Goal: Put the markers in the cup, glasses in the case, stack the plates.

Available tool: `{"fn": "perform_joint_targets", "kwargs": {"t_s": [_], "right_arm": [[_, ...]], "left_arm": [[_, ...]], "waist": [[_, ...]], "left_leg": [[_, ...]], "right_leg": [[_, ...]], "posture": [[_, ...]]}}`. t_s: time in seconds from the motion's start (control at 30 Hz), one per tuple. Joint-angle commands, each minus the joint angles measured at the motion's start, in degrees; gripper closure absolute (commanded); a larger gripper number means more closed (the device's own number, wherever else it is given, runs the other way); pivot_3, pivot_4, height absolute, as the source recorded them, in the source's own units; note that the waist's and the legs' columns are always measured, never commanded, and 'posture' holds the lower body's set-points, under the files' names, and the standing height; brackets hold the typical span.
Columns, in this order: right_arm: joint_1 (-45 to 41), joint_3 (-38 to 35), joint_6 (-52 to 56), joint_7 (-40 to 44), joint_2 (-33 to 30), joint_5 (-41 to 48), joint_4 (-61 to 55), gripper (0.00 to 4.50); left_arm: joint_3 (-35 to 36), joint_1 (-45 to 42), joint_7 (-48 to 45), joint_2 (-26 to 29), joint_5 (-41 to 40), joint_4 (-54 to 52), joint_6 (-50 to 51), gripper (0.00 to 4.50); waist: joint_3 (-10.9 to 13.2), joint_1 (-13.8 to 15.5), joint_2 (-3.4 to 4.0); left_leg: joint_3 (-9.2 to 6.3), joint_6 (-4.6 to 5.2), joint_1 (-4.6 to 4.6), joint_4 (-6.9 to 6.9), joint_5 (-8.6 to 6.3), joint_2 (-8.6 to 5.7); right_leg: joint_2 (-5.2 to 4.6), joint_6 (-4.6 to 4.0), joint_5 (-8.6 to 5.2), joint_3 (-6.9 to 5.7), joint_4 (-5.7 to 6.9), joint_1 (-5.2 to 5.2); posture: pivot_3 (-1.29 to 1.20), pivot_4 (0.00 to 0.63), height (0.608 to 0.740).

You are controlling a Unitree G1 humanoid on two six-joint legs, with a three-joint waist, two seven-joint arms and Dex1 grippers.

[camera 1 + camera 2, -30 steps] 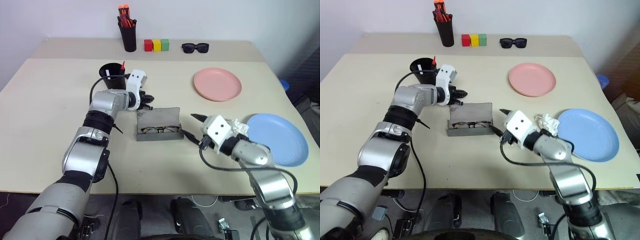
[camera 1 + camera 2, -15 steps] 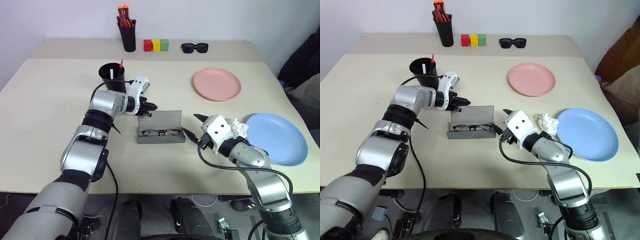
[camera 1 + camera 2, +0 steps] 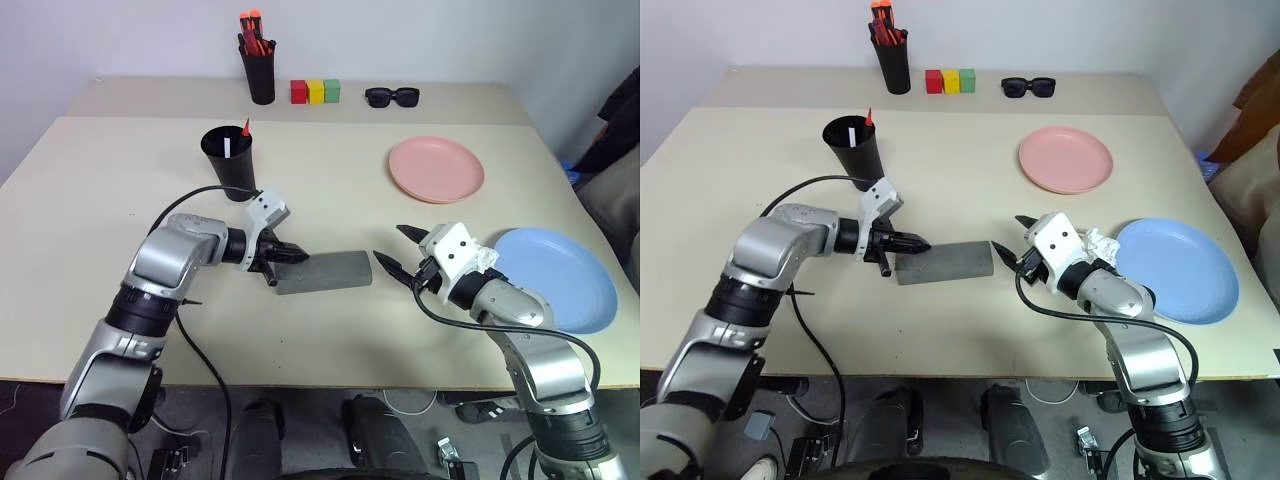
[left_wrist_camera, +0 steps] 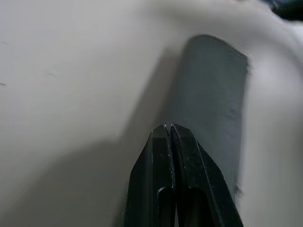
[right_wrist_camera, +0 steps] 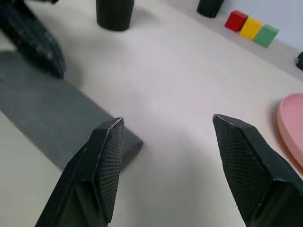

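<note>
A: Where's the case (image 3: 323,272)?
B: Shut, flat mid-surface (image 3: 90,200). The left gripper (image 3: 292,256) sits at its left end, fingers pressed together, pointing right.

A: And the right gripper (image 3: 399,250)?
B: Just right of the case, fingers spread, holding nothing. A crumpled white scrap (image 3: 480,254) lies behind it.

A: Plates?
B: Apart. The pink plate (image 3: 436,168) is farther back on the right; the blue plate (image 3: 560,280) is near the right edge.

A: The cup (image 3: 229,164)?
B: Back left of the case, with a red-tipped marker (image 3: 243,132) and a white marker (image 3: 227,147) standing in it.

A: The far edge?
B: A pen holder (image 3: 259,70), three blocks (image 3: 314,92), sunglasses (image 3: 391,96).
</note>
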Motion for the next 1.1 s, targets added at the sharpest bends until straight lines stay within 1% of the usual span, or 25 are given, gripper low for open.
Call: {"fn": "perform_joint_targets", "kwargs": {"t_s": [0.03,0.1,0.17,0.27,0.33,0.43,0.53,0.63,0.7,0.77,0.87,0.93,0.97,1.1], "right_arm": [[0.5,-2.1,-0.4,2.8,-2.0,3.0,-2.1,1.46],[-0.4,-2.0,-1.2,2.4,-2.6,2.1,-0.5,1.46],[-2.4,-2.1,-1.2,1.5,-2.7,1.2,1.6,1.46],[-7.8,-0.8,-0.7,0.4,-3.7,-1.7,7.3,1.46],[-13.0,1.3,-1.9,-1.5,-4.8,-6.7,13.8,1.46],[-21.2,4.8,-5.6,-3.1,-5.1,-12.3,25.7,1.46],[-27.1,9.6,-13.1,-4.5,-6.1,-19.5,37.0,1.46],[-36.5,14.9,-22.5,-8.5,-5.1,-27.0,55.7,1.46],[-40.6,17.0,-27.2,-10.1,-4.3,-29.6,64.4,1.46],[-45.1,19.3,-31.0,-13.6,-3.3,-33.1,73.2,1.46],[-49.3,21.2,-34.7,-16.9,-2.2,-36.2,82.6,1.46],[-50.6,21.7,-36.6,-17.6,-1.8,-37.0,86.3,2.00],[-51.0,21.5,-37.3,-17.6,-1.5,-37.0,87.4,2.36],[-51.5,21.5,-39.8,-17.9,-1.2,-37.8,89.2,4.34]], "left_arm": [[-3.4,3.1,-1.5,2.6,1.4,-5.4,-5.0,4.44],[-4.4,5.7,-1.3,3.4,3.0,-6.5,-10.5,4.44],[-3.4,7.2,0.4,2.6,3.7,-6.5,-14.4,4.44],[2.4,9.7,6.1,-1.7,2.8,-6.7,-21.8,4.44],[6.3,11.0,9.6,-4.1,1.0,-8.4,-22.6,4.44],[10.5,14.3,11.5,-5.2,-2.2,-12.5,-22.3,4.44],[12.6,17.2,12.0,-5.0,-3.9,-15.3,-22.7,4.44],[16.2,21.5,12.3,-5.8,-7.7,-17.2,-23.2,4.44],[16.8,23.4,12.4,-5.3,-8.3,-18.4,-24.0,4.44],[17.5,25.6,13.4,-4.7,-8.5,-20.3,-23.9,4.44],[18.3,27.6,15.0,-4.5,-8.8,-22.2,-23.8,4.44],[18.7,28.5,15.9,-4.6,-9.1,-23.2,-23.8,4.50],[18.8,28.9,16.3,-4.7,-9.3,-23.7,-23.7,4.50],[18.7,29.9,17.5,-4.7,-9.6,-24.8,-23.7,4.50]], "waist": [[0.0,0.1,0.01],[0.0,0.0,0.04],[0.0,0.0,0.04],[0.0,-0.1,0.04],[0.0,-0.2,0.01],[0.0,-0.5,0.02],[0.0,-0.5,0.03],[0.0,-0.7,0.02],[0.0,-1.2,0.00],[0.0,-1.7,0.00],[0.0,-2.1,0.00],[0.0,-2.4,0.00],[0.0,-2.6,0.00],[0.0,-3.2,0.00]], "left_leg": [[0.00,0.00,0.01,0.00,0.00,0.00],[0.00,0.00,0.11,0.00,0.00,0.00],[0.02,0.01,0.22,0.00,0.00,0.00],[0.05,0.01,0.33,0.01,0.00,0.00],[0.12,0.01,0.34,0.03,0.00,0.00],[0.15,0.02,0.37,0.03,0.00,0.04],[0.18,0.02,0.41,-0.08,0.00,0.04],[0.28,0.03,0.41,-0.12,0.00,0.04],[0.33,0.03,0.41,-0.09,0.00,0.03],[0.33,0.03,0.41,-0.09,0.00,0.03],[0.32,0.02,0.43,-0.11,0.00,0.04],[0.32,0.02,0.43,-0.13,0.00,0.04],[0.32,0.02,0.43,-0.13,0.00,0.04],[0.32,0.02,0.43,-0.13,0.00,0.04]], "right_leg": [[0.00,0.00,0.00,0.00,0.00,0.01],[0.00,-0.01,-0.01,0.00,-0.01,0.09],[0.00,-0.02,-0.01,0.02,-0.01,0.18],[0.00,-0.04,-0.01,0.06,-0.01,0.26],[-0.01,-0.04,-0.01,0.12,-0.01,0.26],[0.00,-0.04,0.00,0.13,0.00,0.24],[0.00,-0.03,0.00,0.14,0.01,0.22],[-0.03,-0.03,0.00,0.19,-0.03,0.19],[-0.08,-0.02,0.00,0.24,-0.03,0.18],[-0.09,-0.02,0.00,0.24,-0.03,0.19],[-0.08,-0.02,0.00,0.25,-0.02,0.19],[-0.08,-0.02,0.00,0.25,-0.02,0.19],[-0.08,-0.02,0.00,0.25,-0.02,0.19],[-0.09,-0.01,0.01,0.25,-0.01,0.21]], "posture": [[0.00,0.150,0.732],[0.00,0.150,0.732],[0.00,0.150,0.732],[0.00,0.150,0.732],[0.00,0.150,0.732],[0.00,0.150,0.732],[0.00,0.150,0.732],[0.00,0.150,0.732],[0.00,0.150,0.732],[0.00,0.150,0.732],[0.00,0.150,0.732],[0.00,0.150,0.732],[0.00,0.150,0.732],[0.00,0.150,0.732]]}}
